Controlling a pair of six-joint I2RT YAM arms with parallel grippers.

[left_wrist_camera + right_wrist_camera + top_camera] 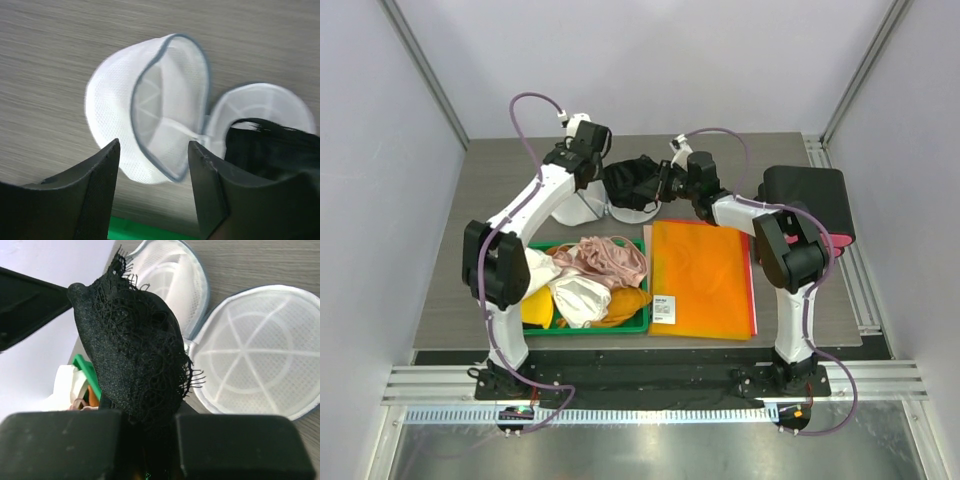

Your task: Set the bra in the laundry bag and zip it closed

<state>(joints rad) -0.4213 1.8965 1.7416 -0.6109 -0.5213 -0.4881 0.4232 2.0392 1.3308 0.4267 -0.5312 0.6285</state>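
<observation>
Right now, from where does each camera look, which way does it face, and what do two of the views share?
Top external: above and behind the bases, looking down on the grey table; both whole arms show.
Left wrist: on the left arm, looking down at the white round mesh laundry bag, framed by the open left gripper.
Right wrist: on the right arm, facing the black lacy bra clamped in the right gripper.
Shared: both wrist views show the unzipped bag and the bra.
</observation>
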